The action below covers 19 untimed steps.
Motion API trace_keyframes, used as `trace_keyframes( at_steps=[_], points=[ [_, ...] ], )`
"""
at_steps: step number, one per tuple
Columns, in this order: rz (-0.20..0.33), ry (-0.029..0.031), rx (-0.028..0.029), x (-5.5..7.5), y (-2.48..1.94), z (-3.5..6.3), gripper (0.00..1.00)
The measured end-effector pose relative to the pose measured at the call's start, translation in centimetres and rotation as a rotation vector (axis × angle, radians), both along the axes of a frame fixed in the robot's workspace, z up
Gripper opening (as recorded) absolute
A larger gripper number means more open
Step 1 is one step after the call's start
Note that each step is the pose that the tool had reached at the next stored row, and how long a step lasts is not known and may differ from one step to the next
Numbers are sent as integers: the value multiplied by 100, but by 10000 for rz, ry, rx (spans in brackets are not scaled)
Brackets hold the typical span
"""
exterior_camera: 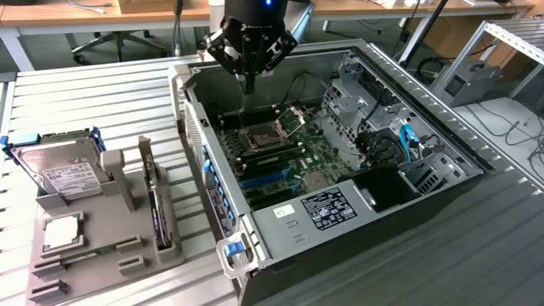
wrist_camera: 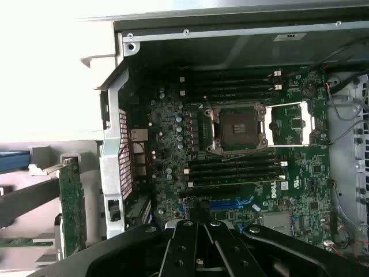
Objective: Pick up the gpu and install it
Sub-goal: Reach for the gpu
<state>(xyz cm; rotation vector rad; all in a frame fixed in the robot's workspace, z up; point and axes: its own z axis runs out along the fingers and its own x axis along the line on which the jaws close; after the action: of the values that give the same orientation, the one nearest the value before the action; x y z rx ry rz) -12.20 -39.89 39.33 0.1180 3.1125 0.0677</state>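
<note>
Slatted grey bench (exterior_camera: pixel 102 95) — thin green circuit-board gpu (exterior_camera: pixel 155 197) standing edgewise, likely light, stiff, fragile — take its top edge; end effector (exterior_camera: pixel 248 86) pressed together, empty

case (exterior_camera: pixel 193 127): bare grey metal | holder (exterior_camera: pixel 102 248): matt grey plastic | gpu (wrist_camera: pixel 72 208): green circuit board

The exterior view looks from high up, slanting down on the open computer case (exterior_camera: pixel 193 121), with the claw (exterior_camera: pixel 247 86) over its far end. The wrist view sits just behind the claw (wrist_camera: pixel 203 225) and faces straight down into the case, much nearer. Both show the green board (exterior_camera: pixel 285 156) (wrist_camera: pixel 242 167) below the claw, its processor socket (exterior_camera: pixel 259 136) (wrist_camera: pixel 239 128), and the card (exterior_camera: pixel 155 191) (wrist_camera: pixel 72 202) standing outside the case wall.
</note>
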Motion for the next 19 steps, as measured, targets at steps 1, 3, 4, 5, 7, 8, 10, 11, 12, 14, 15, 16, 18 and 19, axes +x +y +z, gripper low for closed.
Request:
trace_keyframes(
  at_steps=[1, 3, 4, 5, 7, 8, 10, 11, 12, 14, 15, 16, 18, 19],
  points=[
    [0, 0, -1, -3, 0, 0, 11],
    [0, 0, 0, -39, 0, 0, 11],
    [0, 0, 0, -59, 0, 0, 11],
    [1, 0, 0, -62, 0, 0, 11],
    [0, 0, 0, -76, 0, 0, 11],
    [1, 0, 0, -82, 0, 0, 11],
    [1, 0, 0, -90, 0, 0, 11],
    [0, -1, 1, -94, 0, 0, 11],
    [0, 0, 0, -99, 0, 0, 11],
    [0, 0, 0, -112, 0, 0, 11],
    [0, 0, 0, -118, 0, 0, 11],
    [0, 0, 0, -126, 0, 0, 11],
    [0, 0, 0, -140, 0, 0, 11],
    [0, 0, 0, -148, 0, 0, 11]
  ],
)
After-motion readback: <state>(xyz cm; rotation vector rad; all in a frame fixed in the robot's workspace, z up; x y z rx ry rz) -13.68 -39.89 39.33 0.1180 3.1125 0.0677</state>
